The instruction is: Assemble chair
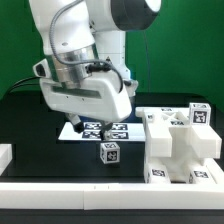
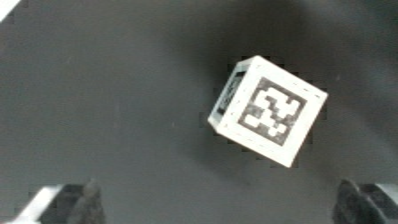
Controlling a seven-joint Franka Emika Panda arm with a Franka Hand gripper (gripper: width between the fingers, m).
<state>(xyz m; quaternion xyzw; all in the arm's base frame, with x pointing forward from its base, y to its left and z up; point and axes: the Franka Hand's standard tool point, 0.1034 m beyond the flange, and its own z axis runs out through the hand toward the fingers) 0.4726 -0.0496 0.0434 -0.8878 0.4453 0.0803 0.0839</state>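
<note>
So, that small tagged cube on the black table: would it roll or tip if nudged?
The cube probably slides rather than rolls: its faces look flat and square-edged. It likely stays rigid, looking like a solid block in the wrist view. Being small, it seems light, though weight cannot be confirmed.

White chair (image 1: 178, 148), b/w tags; black table (image 1: 40, 120).

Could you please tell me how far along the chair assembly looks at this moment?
Done: a chunky part of the chair stands assembled at the exterior view's right. In hand: nothing; the gripper hangs open above a small tagged cube on the black table. Left: the remaining steps; the loose cube is clearly visible.
</note>
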